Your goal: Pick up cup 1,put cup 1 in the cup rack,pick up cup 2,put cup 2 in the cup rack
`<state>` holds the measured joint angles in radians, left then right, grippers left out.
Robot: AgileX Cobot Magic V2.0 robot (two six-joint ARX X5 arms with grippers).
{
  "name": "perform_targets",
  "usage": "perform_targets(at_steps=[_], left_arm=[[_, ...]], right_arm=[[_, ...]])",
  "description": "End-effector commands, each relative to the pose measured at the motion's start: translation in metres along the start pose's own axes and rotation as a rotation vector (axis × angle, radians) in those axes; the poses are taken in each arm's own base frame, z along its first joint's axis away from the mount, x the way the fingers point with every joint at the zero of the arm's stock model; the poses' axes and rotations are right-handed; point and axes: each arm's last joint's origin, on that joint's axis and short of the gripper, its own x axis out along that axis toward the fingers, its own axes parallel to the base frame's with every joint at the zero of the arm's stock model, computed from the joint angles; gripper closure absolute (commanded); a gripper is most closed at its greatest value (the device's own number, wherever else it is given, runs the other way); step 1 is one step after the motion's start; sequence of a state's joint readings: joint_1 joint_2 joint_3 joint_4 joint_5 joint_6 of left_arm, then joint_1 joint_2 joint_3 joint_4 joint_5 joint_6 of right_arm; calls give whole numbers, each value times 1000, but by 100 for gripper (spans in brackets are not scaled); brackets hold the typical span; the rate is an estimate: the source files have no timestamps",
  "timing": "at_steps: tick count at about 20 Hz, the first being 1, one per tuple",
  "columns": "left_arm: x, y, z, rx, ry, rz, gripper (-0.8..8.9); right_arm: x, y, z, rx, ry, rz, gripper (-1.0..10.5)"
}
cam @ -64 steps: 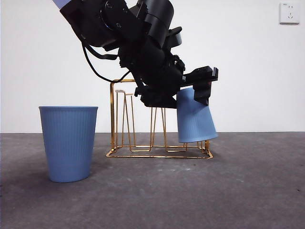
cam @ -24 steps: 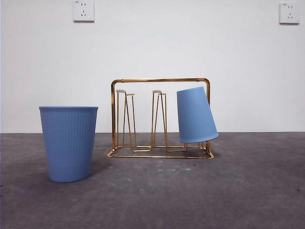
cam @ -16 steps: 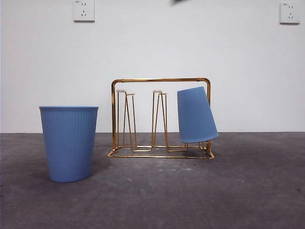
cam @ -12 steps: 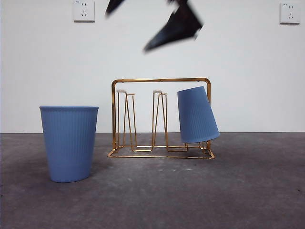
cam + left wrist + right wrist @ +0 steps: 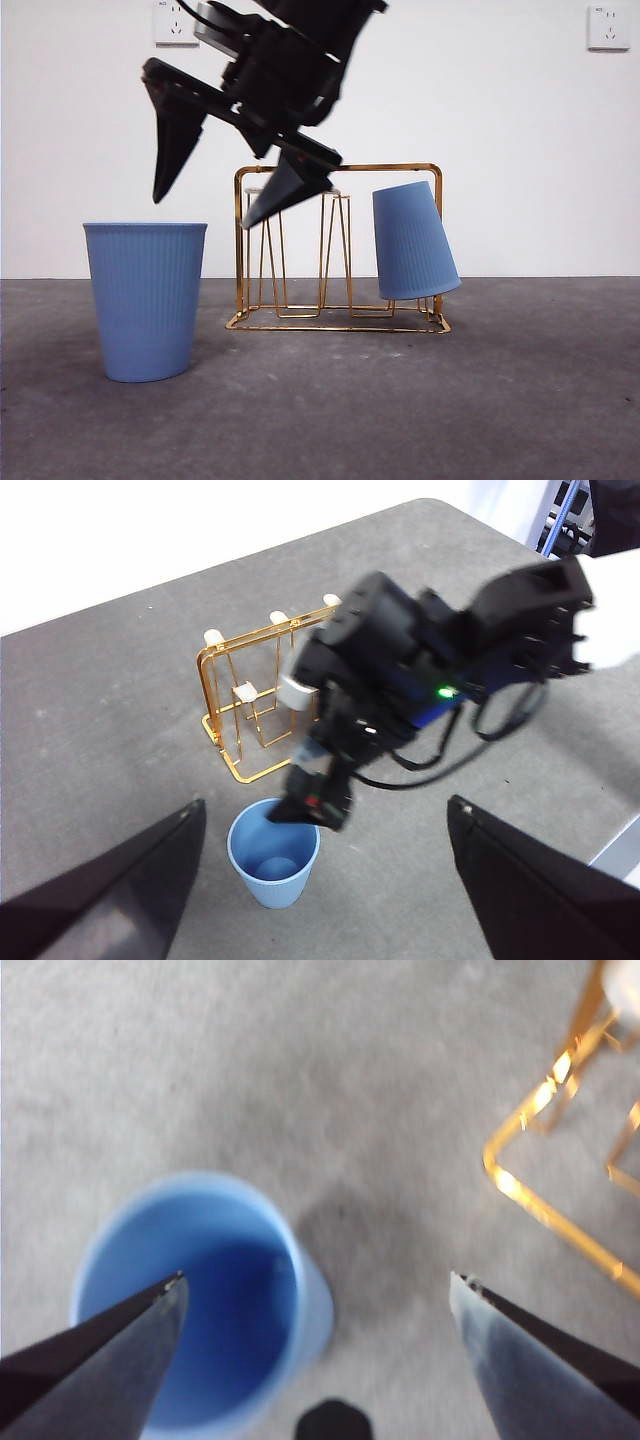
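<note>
right claw is now dropping into the front view from above, where a second ago there was only bare wall and a dark blur at the top edge. its jaws are spread wide, gripping nothing, one tip above the rim of cup 2, the other tip in front of the cup rack frame. in the right wrist view the cup's open mouth is lying under one jaw, the other jaw over bare bench.

cup 1 is already sitting mouth-down and tilted on a peg at one end of the rack, unmoved across the last second. so the first half reads as done, and the approach to the second cup is starting.

left claw is waiting high up, jaws wide apart, empty, looking down on the scene.

edges and room: cup 2 is standing upright on the bench, apart from the rack, with open bench around it. the nearer rack pegs are standing free. the tight spot, as i judge it, is the inner jaw passing near the gold frame on the way down.
</note>
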<state>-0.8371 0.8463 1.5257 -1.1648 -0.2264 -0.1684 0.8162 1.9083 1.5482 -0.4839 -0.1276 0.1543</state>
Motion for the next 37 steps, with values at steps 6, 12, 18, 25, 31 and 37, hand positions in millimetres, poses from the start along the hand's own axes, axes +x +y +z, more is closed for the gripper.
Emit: perform_targets(at_steps=[6, 12, 18, 25, 31, 37], left_arm=[[1, 0, -1, 9, -1, 3, 408], [1, 0, 0, 11, -4, 3, 408], [1, -1, 3, 4, -33, -2, 408], [2, -5, 13, -43, -116, -101, 407], [9, -14, 30, -52, -221, -270, 404], [22, -26, 52, -48, -340, -457, 384]], right_arm=[[32, -4, 2, 17, 171, -54, 510], [46, -6, -4, 10, 205, -48, 870], [54, -5, -7, 21, 213, 18, 962], [-1, 3, 4, -42, 208, 17, 962], [-115, 19, 29, -105, -61, -41, 962], [-242, 30, 20, -156, -367, -142, 962]])
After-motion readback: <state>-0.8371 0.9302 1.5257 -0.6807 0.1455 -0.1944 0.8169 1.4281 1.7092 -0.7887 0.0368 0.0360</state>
